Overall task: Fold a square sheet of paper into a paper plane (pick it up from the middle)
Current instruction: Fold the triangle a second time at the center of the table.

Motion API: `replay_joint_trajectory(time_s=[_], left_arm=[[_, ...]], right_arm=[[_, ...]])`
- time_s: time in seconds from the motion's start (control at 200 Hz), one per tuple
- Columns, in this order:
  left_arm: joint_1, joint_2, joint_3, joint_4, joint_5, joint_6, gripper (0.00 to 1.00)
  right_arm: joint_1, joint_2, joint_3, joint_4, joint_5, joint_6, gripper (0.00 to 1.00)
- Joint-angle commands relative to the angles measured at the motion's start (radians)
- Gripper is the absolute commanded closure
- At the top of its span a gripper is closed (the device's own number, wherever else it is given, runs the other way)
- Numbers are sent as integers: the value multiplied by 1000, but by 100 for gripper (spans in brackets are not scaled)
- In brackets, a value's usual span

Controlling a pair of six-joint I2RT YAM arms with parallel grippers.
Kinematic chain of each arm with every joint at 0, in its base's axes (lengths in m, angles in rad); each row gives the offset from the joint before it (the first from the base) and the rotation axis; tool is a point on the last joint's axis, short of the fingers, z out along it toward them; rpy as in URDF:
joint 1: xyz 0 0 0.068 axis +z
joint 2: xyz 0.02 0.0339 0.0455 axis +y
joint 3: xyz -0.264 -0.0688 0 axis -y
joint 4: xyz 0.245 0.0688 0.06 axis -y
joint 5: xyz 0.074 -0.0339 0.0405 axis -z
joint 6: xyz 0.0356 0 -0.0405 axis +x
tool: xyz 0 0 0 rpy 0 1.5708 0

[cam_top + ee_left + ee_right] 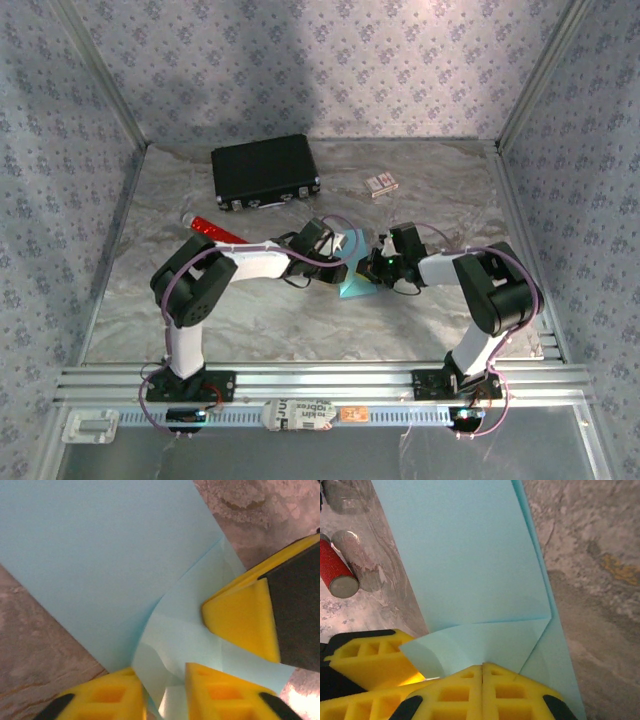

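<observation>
Two arms meet mid-table over the square sheet of paper (352,285), which we see partly folded, lying on the marbled table (600,580) and running out ahead of both sets of fingertips. The right gripper (482,672) is clenched, its yellow pads pressed together on a turned-over corner flap at the sheet's near edge. The left gripper (165,692), just beside it, has its jaws slightly parted, with the flap's edge lying loose in the gap rather than pinched. A red tube (335,572) rests well off to the right gripper's left. We judge the paper feather-light, limp and easily creased or torn, so it is likely to slide on the table and sag if lifted by one corner. The better hold, in our view, is a gentle pinch along a folded edge or near the middle.
</observation>
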Motion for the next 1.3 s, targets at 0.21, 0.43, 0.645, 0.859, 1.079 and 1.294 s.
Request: replay_joint_trajectory(time_s=[0.21,0.43,0.645,0.859,1.079,1.294], left_arm=[[20,-164,-12,-79,-40,-130,65],[8,-153,3,-5,211,-227,88],[2,-39,54,25,370,-319,91],[-2,21,70,18,385,-333,90],[-6,51,89,2,396,-328,89],[-10,83,105,-26,383,-318,89]], right_arm=[[4,-3,-30,-86,85,24,98],[6,-8,-31,-87,90,30,98],[9,-6,-30,-85,87,30,98],[8,-4,-24,-87,84,30,98],[8,-2,-27,-86,85,29,98],[8,-2,-28,-90,85,28,98]])
